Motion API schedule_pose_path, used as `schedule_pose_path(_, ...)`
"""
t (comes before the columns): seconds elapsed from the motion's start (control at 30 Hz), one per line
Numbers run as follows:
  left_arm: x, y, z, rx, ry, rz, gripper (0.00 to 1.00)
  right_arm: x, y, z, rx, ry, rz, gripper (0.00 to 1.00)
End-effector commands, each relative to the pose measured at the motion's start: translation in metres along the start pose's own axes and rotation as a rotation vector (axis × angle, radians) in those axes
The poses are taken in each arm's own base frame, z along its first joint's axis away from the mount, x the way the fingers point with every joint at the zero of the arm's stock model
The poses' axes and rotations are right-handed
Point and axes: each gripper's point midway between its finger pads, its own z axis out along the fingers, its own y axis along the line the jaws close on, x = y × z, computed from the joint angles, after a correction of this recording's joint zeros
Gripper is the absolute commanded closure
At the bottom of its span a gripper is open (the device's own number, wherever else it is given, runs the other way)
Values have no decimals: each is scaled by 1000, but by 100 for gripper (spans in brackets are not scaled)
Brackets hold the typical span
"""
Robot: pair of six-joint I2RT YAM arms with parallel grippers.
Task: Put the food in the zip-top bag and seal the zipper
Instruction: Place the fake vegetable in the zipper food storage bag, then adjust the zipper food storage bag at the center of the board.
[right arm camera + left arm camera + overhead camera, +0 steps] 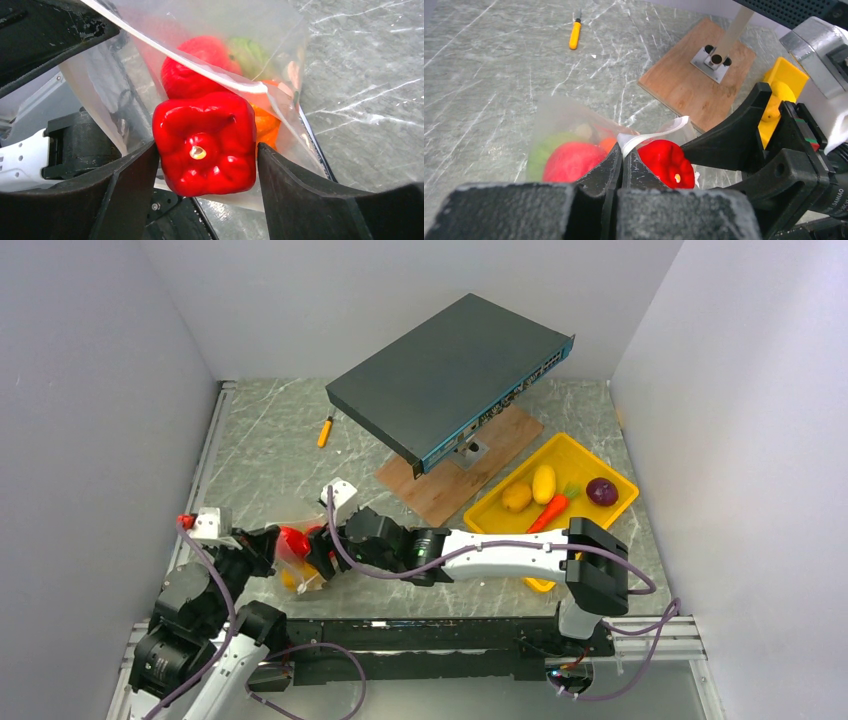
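**Red pepper at the bag mouth, right gripper opening**

- Your left gripper (623,155) is pinched tight on the zip-top bag (555,116), right at the zipper (650,134). That grip lifts one lip so the mouth gapes toward the right arm. It reads as a holding job, not a sealing one.
- Your right gripper (207,150) is opening around a red pepper (666,162), with a finger at each flank. The pepper sits at the opening, partly under the raised lip and not yet deep inside.
- Already in the bag: a second red piece (192,67), something green (249,54) behind it and an orange piece (266,126) low down. The load is bunched just behind the mouth, so there is little room for the pepper.
- Waiting in the yellow tray (600,525): two yellow potatoes (517,497), a carrot (548,512) and a purple onion (601,491), well apart from the bag across the table.
- Judgement: this is mid-task, at the insertion step. Push the pepper past the lip before you pull away; left here, it could roll back out.
- Risk: the wide fingers fill much of the opening and may drag the film when they leave. Hold the left pinch firm.
- The zipper is open, so sealing is not yet due.
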Motion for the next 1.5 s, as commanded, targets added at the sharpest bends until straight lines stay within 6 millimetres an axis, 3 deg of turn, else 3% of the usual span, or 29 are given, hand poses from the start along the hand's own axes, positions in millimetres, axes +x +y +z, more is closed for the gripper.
schedule_pose_path(0.0, -28, 2, -7, -31, -116, -67, 100, -25, -1, -8, 36, -28, 5, 25)
schedule_pose_path(0.23, -40, 1, -11, -83, -77, -175, 100, -31, 2, -8, 43, 1, -5, 17)
schedule_pose_path(0.4, -34, 9, -10, -155, -27, -204, 100, -38, 7, -15, 46, 51, 2, 13)
schedule_pose_path(0.53, -30, 10, -9, -158, -26, -222, 100, -44, -4, -29, 87, 49, 53, 13)
schedule_pose_path(0.63, -29, 9, -9, -153, -28, -233, 100, -48, -15, -49, 125, 36, 106, 21)
schedule_pose_path(0.8, -29, 7, -8, -146, -20, -241, 100, -32, -39, -67, 170, -4, 220, 50)
schedule_pose_path(1.07, -30, 3, -7, -139, 2, -248, 100, -6, -31, -55, 69, 6, 228, 53)
schedule_pose_path(1.37, -28, 1, -7, -132, 13, -262, 100, 6, -20, -33, 4, 8, 263, 54)
schedule_pose_path(1.47, -28, -1, -6, -126, 15, -269, 100, 10, -27, -24, 50, 3, 285, 57)
